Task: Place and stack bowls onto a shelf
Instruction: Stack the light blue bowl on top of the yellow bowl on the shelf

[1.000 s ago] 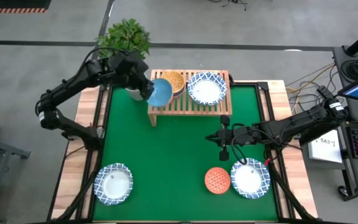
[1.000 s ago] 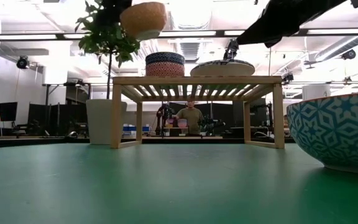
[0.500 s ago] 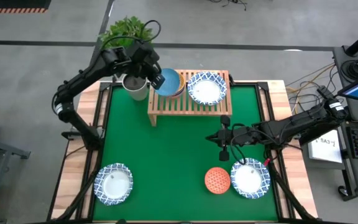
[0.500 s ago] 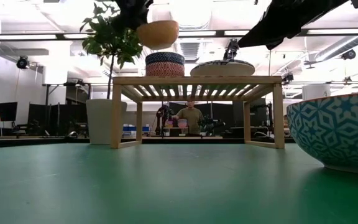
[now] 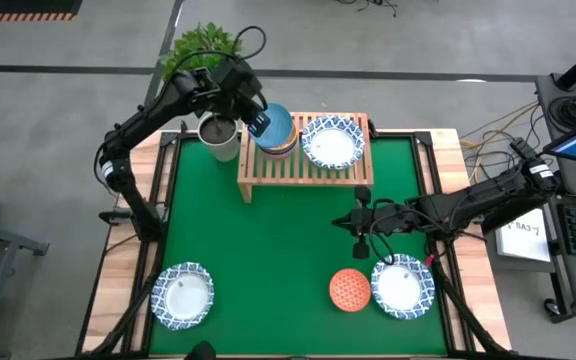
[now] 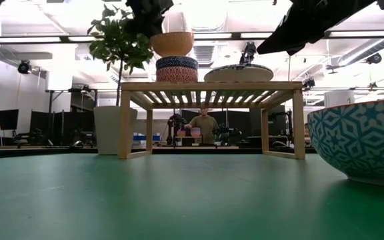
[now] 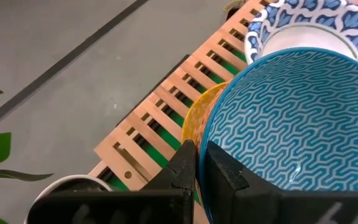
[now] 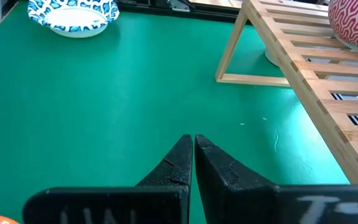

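We see the light blue bowl [image 5: 276,126] level, mouth up, just above the stacked bowls [image 6: 177,69] at the shelf's [image 5: 303,163] left end. Left gripper [image 7: 196,163] pinches its rim. Right gripper [image 8: 193,157], fingers together and empty, hangs near the table's right edge.

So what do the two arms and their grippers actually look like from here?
Both arms are dark, jointed, with black cables looped along them. The left gripper and right gripper each have two dark wedge-shaped fingers. A small blue and white tag shows near the left wrist in the high view.
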You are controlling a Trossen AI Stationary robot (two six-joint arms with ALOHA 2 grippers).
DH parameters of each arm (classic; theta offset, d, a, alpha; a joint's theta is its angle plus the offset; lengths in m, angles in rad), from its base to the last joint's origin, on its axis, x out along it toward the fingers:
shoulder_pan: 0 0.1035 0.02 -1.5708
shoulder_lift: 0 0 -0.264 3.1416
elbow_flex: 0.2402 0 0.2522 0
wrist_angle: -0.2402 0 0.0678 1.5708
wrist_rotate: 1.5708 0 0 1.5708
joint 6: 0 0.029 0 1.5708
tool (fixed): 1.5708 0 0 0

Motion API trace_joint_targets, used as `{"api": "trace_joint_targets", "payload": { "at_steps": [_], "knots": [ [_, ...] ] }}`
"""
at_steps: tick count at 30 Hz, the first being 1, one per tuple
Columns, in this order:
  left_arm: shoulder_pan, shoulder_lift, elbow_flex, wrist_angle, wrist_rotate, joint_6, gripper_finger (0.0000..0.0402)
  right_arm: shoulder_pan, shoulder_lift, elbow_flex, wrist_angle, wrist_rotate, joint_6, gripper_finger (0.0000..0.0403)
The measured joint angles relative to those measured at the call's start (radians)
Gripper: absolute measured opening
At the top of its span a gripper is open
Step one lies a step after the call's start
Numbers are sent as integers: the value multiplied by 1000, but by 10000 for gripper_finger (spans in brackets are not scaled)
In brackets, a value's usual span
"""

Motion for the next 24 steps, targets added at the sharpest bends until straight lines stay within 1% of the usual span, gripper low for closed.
{"api": "trace_joint_targets", "payload": {
  "at_steps": [4,15,24],
  "knots": [
    [-1,6,-9,-4,-12,3,8,0,0,0,0,0,1,9],
    [0,7,-14,-3,-44,3,10,0,0,0,0,0,1,9],
    [0,7,-14,-3,-46,6,10,0,0,0,0,0,1,9]
  ]
}}
